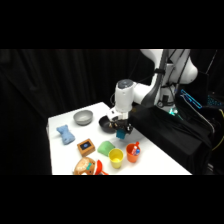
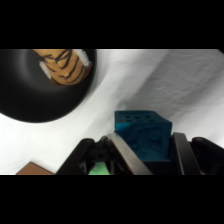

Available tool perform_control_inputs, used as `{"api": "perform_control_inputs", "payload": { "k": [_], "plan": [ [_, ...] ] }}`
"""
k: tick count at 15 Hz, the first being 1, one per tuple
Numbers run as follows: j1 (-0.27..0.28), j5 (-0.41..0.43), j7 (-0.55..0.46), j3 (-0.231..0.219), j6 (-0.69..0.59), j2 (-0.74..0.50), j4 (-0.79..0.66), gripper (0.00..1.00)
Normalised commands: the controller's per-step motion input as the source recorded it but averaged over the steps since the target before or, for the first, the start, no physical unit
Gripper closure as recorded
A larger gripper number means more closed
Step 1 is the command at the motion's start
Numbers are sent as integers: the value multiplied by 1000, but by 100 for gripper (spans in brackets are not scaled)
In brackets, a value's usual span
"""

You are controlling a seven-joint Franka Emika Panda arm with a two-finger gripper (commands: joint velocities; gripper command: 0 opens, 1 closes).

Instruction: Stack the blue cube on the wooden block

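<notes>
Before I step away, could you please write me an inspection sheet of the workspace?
Surface: white table, bare along its right side.
Job's things: blue cube held between the fingers, above the table; wooden block near the left front, top free.
Clutter: grey bowl, black pan with a brown item in it, pale-blue bone toy, green piece, yellow cup, orange cup, a toy at the front edge.
Gripper: shut on the cube, beside the pan.
Cables: blue lines by the arm's base, off the table.
Surroundings: black curtain behind; no person seen.
</notes>
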Motion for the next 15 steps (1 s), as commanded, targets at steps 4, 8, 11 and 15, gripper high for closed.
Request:
{"api": "perform_control_inputs", "payload": {
  "k": [4, 8, 11, 15],
  "plan": [
    [-31, 239, -174, 81, -481, -207, 198, 77],
    [-29, 186, -158, 32, -446, -68, 321, 77],
    [-37, 165, -130, 6, -407, 39, 407, 77],
    [-39, 131, -63, -16, -354, 141, 474, 77]
  ]
}}
